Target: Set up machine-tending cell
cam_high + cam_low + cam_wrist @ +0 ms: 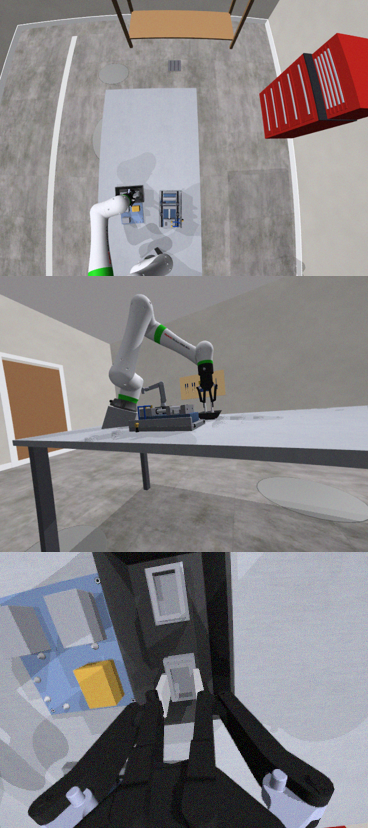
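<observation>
My gripper (181,680) is shut on a grey finished part (180,679) with its pocket facing up, gripping its two long sides. It holds the part low over the near end of the dark outfeed tray (172,632). A second finished part (168,594) lies flat, pocket up, at the tray's far end. From the side, the fingertips (207,407) reach down to about the rim of the tray (210,414). The blue infeed plate (70,649) to the left carries a brass blank (97,683) and two aluminium blanks (74,617) (25,627).
The vise (170,208) stands on the table to the right of the infeed plate (132,213), with blue hoses at its near end. My arm's base sits at the table's near edge. A red tool cabinet (315,89) stands far off to the right.
</observation>
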`<state>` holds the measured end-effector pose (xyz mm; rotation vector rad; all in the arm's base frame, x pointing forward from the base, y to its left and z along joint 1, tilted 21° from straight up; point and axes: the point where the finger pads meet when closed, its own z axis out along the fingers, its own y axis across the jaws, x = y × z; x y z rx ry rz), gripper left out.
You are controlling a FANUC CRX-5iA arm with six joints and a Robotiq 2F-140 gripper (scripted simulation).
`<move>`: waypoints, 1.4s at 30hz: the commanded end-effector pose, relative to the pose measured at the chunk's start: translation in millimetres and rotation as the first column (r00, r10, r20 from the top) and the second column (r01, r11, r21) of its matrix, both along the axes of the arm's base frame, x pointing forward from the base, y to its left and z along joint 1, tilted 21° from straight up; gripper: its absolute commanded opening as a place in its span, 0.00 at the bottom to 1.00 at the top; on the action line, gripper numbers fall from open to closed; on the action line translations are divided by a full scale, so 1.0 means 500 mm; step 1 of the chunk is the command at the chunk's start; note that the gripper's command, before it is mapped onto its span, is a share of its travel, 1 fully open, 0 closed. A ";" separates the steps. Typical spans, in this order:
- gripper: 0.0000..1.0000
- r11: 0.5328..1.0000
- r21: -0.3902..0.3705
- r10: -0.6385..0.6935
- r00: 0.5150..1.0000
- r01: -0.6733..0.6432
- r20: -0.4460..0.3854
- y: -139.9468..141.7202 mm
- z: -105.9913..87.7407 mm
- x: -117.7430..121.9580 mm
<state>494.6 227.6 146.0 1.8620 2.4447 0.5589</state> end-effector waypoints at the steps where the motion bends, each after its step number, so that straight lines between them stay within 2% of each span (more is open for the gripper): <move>1: 0.00 1.000 0.000 0.000 1.000 0.000 0.000 0.000 0.000 0.000; 14: 0.00 1.000 0.000 0.000 1.000 0.000 0.000 0.000 0.000 0.000; 15: 0.40 1.000 0.000 0.000 1.000 0.000 0.000 0.000 0.000 0.000; 42: 0.40 1.000 0.000 0.000 1.000 0.000 0.000 0.000 0.000 0.000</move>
